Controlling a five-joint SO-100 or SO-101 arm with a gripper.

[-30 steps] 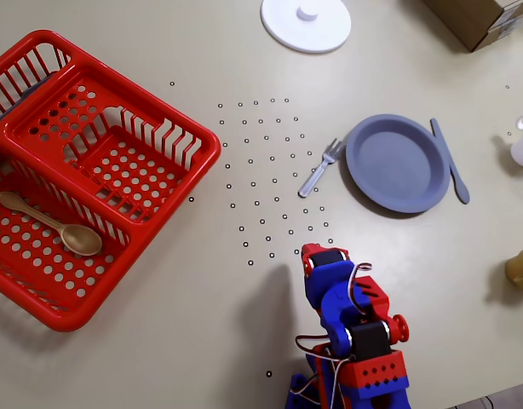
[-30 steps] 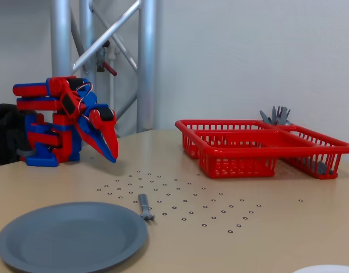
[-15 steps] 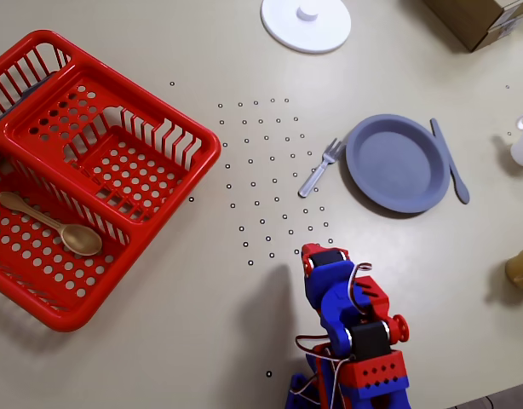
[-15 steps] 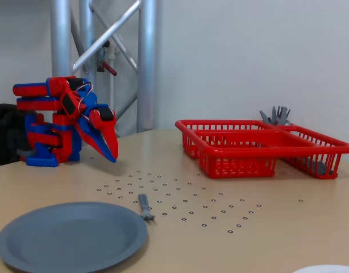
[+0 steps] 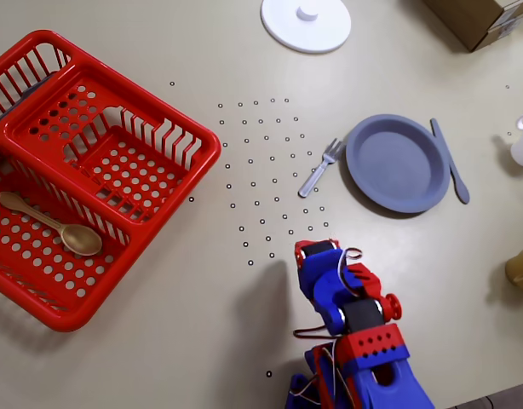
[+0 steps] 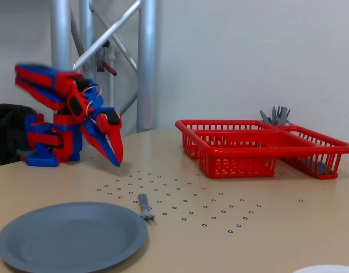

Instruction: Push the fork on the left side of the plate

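Overhead, a red basket [image 5: 91, 170] on the tabletop [image 5: 202, 281] holds a tan spoon [image 5: 53, 224] at far left. Next, the claw [image 5: 317, 252] hangs empty above the dotted patch, fingers pressed together, well apart from the fork [image 5: 321, 168], which lies slanted just beside the left rim of the plate [image 5: 398, 162]. A knife [image 5: 450, 160] flanks the plate's right edge.

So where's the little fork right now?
In the overhead view, the fork lies slanted on the table just left of the plate, at the edge of the dotted grid.
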